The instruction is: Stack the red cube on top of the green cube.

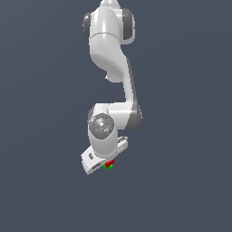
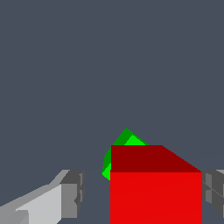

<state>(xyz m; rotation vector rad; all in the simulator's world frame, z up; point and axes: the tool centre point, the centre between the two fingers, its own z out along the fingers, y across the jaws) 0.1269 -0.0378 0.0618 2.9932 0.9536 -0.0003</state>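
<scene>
End effector (image 2: 142, 197): fingers (image 2: 72, 192) standing apart, the red cube (image 2: 155, 192) sitting between them. One pad is touching its side, the other is showing a gap, so it is open, not clamping. Red cube: plain, bright, darker side face. Green cube (image 2: 124, 142) peeking out just behind it, turned corner-on. The exterior view is giving only red (image 1: 109, 162) and green (image 1: 108, 166) slivers under the white wrist, arm hanging above the grey table (image 1: 181, 190); whether red is resting on green, cannot tell.
</scene>
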